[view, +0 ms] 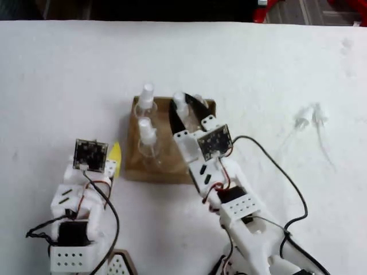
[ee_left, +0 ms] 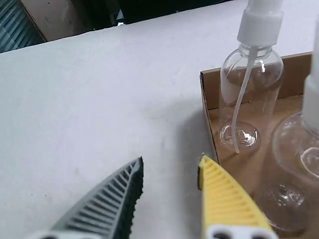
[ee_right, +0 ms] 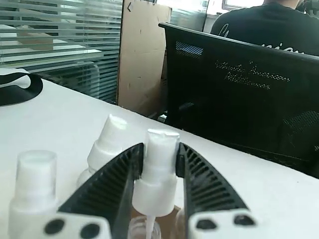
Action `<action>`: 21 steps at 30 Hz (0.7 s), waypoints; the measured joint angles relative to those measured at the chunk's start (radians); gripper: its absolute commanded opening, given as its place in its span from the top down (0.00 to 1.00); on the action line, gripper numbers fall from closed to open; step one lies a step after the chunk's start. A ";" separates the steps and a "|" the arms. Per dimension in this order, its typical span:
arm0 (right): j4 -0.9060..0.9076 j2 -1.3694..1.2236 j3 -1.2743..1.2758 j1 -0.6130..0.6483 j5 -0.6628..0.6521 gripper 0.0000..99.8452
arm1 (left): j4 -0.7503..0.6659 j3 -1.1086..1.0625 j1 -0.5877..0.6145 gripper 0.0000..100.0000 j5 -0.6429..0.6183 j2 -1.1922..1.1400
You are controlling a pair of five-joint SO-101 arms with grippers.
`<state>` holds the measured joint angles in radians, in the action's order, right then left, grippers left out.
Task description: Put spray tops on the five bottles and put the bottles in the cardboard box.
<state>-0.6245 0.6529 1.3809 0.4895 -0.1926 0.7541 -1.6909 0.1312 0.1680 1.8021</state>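
The cardboard box [view: 133, 166] lies mid-table with several clear bottles standing in it. Two capped bottles [view: 147, 98] [view: 146, 137] stand on its left side. My right gripper [view: 182, 104] is over the box's far right part, its black fingers shut on the white spray top [ee_right: 158, 169] of a bottle there. Two more capped tops [ee_right: 107, 144] [ee_right: 32, 184] rise beside it. My left gripper [ee_left: 169, 174] hangs open just left of the box, nothing between its grey and yellow fingers. Beyond it stands a capped bottle [ee_left: 251, 89] inside the box's corner [ee_left: 207, 92].
Two loose spray tops with dip tubes [view: 309, 118] lie on the white table to the right of the box. The right arm's cable [view: 281, 172] loops over the table at the near right.
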 measured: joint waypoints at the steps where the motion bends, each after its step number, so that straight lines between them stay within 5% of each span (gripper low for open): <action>1: 0.000 0.000 0.012 0.000 0.000 0.98 | 0.000 0.000 0.000 0.83 0.000 0.000; 13: 0.000 -0.002 0.023 0.000 0.000 0.97 | 0.000 0.000 0.000 0.83 0.000 0.000; 21: 0.000 -0.002 0.031 0.006 0.000 0.84 | 0.000 0.000 0.000 0.83 0.000 0.000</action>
<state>-0.6245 0.6513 1.4116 0.4956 -0.1926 0.7541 -1.6909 0.1312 0.1680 1.8021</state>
